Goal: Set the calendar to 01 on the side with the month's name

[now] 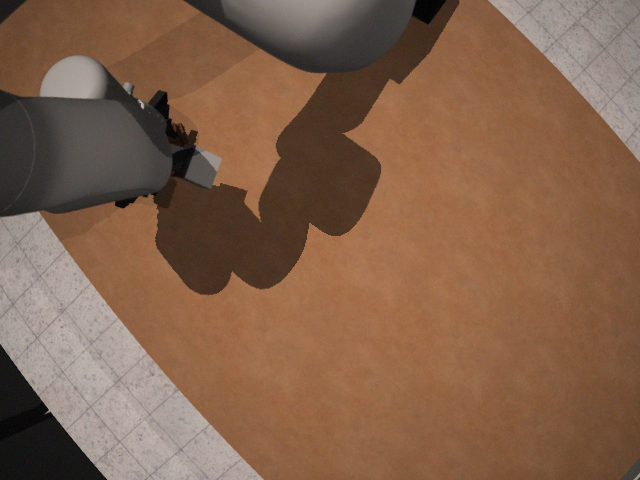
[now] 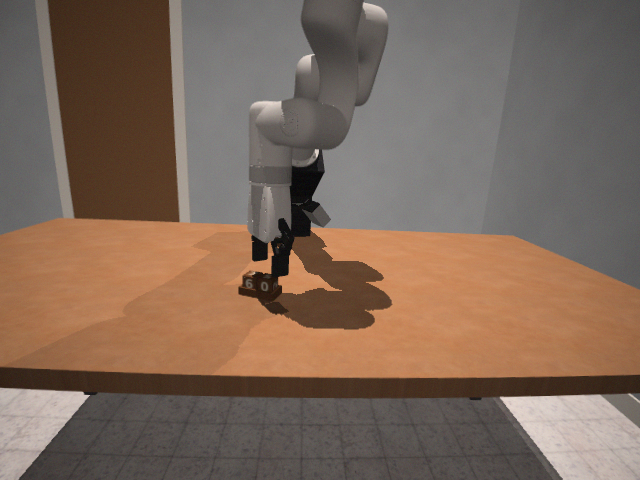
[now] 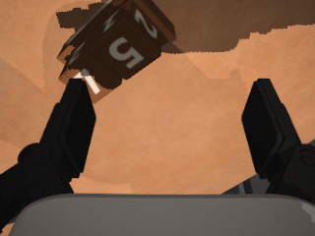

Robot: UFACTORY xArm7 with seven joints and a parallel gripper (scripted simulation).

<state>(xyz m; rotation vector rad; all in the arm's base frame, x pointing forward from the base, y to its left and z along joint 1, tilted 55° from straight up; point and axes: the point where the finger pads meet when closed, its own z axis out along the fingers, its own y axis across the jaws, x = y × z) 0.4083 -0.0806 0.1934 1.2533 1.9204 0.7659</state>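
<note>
The gripper (image 1: 142,152) (image 2: 269,266) (image 3: 168,97) was open and empty, its black fingers pointing down. The calendar (image 2: 260,285) (image 3: 123,45) lay on the table (image 1: 413,310) (image 2: 439,330) (image 3: 162,147), below the fingertips and off to one side. Above, the smooth, pale arm (image 1: 87,149) (image 2: 330,67) bent sharply. Dark cubes bore pale numerals; the tabletop was mottled orange-brown.

"What did the little calendar look like?"

"A brown tray (image 2: 248,292) (image 3: 84,29), lying flat on the table, with two dark brown cubes (image 2: 250,283) (image 3: 110,54) in it, side by side."

"And the digits?"

"Pale ones. From across the table it read 6, then 0, both upright. From above, I made out a 5 and a 2 on other faces."

"Not 01 on that side, then."

"No, 60."
</note>
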